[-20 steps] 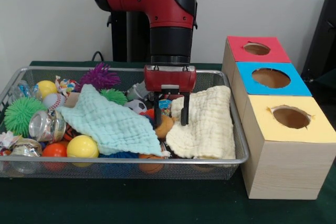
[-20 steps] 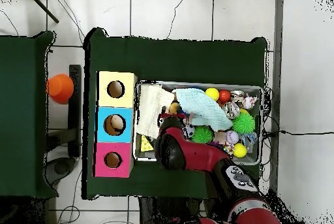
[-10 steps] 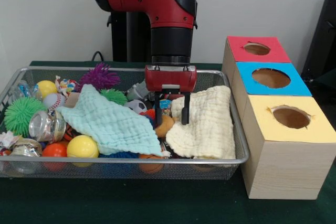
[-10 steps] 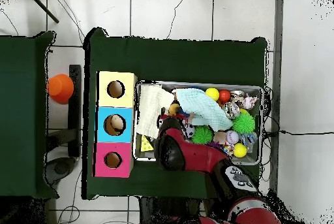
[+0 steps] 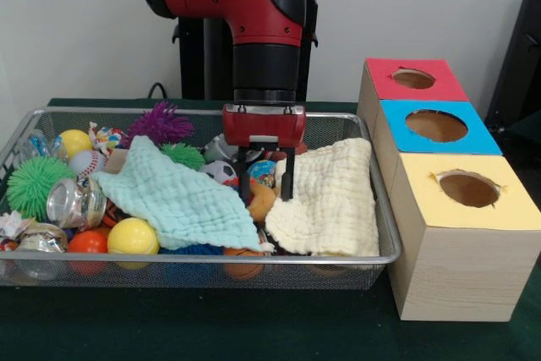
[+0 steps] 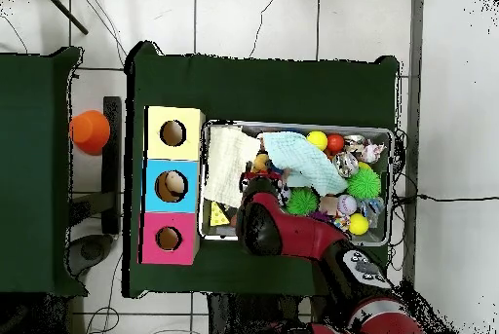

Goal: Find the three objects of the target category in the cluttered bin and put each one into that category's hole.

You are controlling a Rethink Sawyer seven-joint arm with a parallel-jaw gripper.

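Observation:
The bin (image 5: 194,258) is a silver wire mesh basket full of toys, also seen in the overhead view (image 6: 392,186). The hole (image 5: 413,79) is in the red-topped box at the back right, and shows in the overhead view (image 6: 169,239). My gripper (image 5: 265,188) hangs open over the bin's middle. Its fingers (image 5: 245,185) straddle a small blue-white item above an orange plush toy (image 5: 265,204). It sits between a mint cloth (image 5: 177,200) and a cream cloth (image 5: 334,200). In the overhead view the arm (image 6: 268,228) hides the gripper.
Blue-topped (image 5: 436,125) and yellow-topped (image 5: 468,188) boxes stand nearer the camera than the red one. The bin holds a yellow ball (image 5: 133,236), a green spiky ball (image 5: 34,183), a purple spiky ball (image 5: 161,123), a clear jar (image 5: 72,203) and a small soccer ball (image 5: 221,172).
The gripper has shifted a little to the left in the front view, still open over the orange plush toy. The bin's contents have not moved.

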